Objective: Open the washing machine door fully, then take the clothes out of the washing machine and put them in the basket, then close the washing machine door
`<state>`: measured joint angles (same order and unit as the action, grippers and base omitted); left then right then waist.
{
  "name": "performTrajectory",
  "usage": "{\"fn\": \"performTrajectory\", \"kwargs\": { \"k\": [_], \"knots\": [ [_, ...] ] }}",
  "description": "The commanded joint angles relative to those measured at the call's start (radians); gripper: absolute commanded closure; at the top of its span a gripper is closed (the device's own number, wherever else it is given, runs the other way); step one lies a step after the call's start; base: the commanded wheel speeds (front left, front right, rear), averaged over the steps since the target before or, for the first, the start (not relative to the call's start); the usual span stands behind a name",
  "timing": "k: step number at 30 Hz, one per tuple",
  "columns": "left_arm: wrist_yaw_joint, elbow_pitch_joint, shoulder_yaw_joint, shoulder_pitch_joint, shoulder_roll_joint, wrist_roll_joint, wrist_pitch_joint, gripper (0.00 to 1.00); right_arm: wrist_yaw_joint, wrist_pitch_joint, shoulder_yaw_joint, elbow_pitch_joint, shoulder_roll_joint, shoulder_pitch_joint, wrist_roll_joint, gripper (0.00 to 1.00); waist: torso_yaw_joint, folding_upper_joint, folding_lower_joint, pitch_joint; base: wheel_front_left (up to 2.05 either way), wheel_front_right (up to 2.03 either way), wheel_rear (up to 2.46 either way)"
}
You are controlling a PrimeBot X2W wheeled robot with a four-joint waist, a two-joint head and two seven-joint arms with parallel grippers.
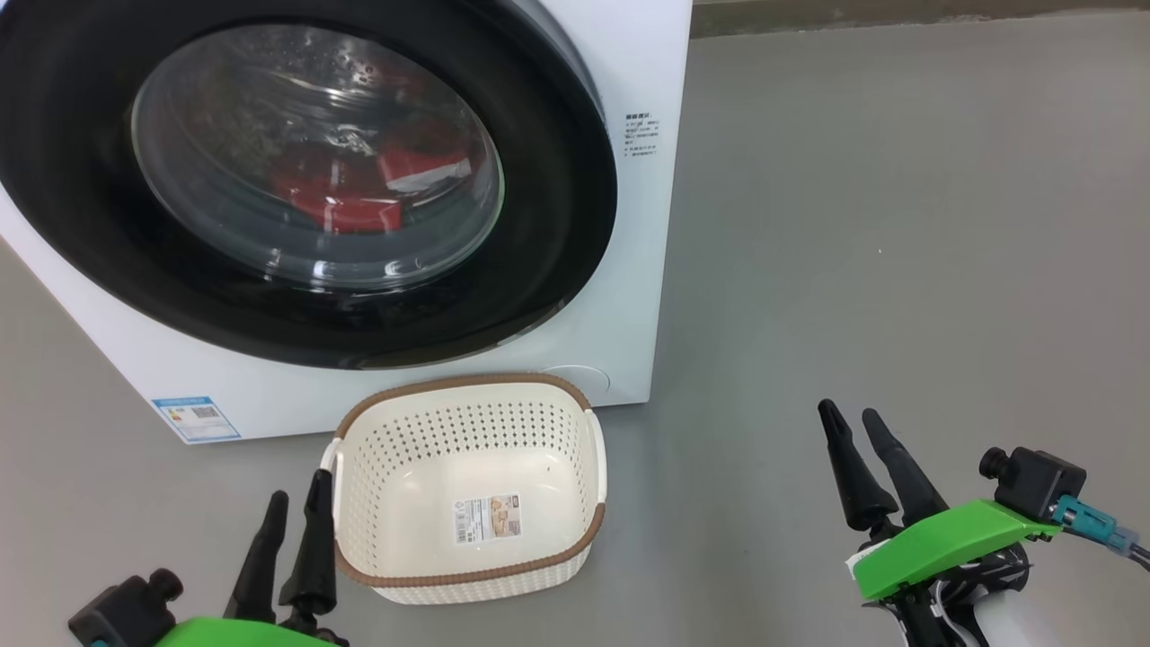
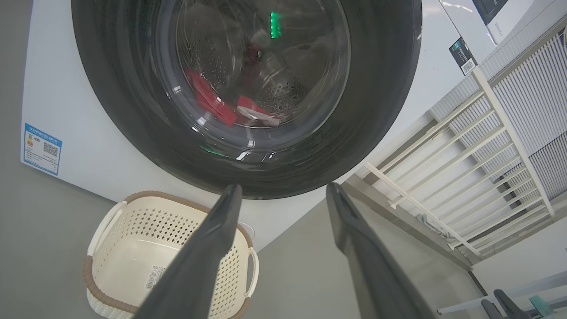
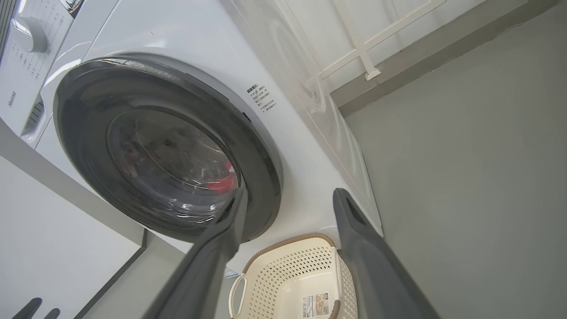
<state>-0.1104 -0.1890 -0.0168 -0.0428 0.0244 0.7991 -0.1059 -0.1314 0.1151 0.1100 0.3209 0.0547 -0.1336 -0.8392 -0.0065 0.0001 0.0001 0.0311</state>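
No step is done. The washing machine door (image 1: 557, 225) sits shut against the washing machine (image 1: 647, 72). The clothes (image 1: 337, 202) lie inside, red behind the glass. The basket (image 1: 467, 431) stands empty on the floor just in front. The left claw (image 1: 298, 485) and right claw (image 1: 847, 411) are spread apart, holding nothing. Opening, unloading and closing are all outstanding.

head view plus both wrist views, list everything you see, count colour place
washing machine: one, white, on the floor
washing machine door: one, black rim, clear glass, shut on the machine front
clothes: count unclear, red and white, in the machine behind the door glass
basket: one, cream, brown rim, on the floor before the machine
paper label: one, white, on the basket bottom
blue label: one, low on the machine front
floor: one, grey, underneath everything
left gripper: one, dark jaws open, beside the basket
right gripper: one, dark jaws open, over bare floor
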Motion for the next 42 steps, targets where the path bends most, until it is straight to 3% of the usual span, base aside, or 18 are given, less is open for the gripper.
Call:
{"fn": "performTrajectory", "kwargs": {
  "k": [1,42],
  "knots": [
    [0.006,0.036,-0.018,-0.041,0.018,-0.036,-0.013,0.0,0.0,0.013,0.017,-0.031,0.008,-0.056,0.038,0.0,-0.001,-0.0001,-0.0001,0.002,0.0,0.0,0.0],
    [0.011,0.097,-0.033,-0.03,0.025,-0.527,-0.133,0.0,0.001,0.125,0.057,-0.074,0.002,-0.093,0.566,0.0,0.012,-0.0001,-0.0001,-0.01,0.0,0.0,0.0]
  ]
}}
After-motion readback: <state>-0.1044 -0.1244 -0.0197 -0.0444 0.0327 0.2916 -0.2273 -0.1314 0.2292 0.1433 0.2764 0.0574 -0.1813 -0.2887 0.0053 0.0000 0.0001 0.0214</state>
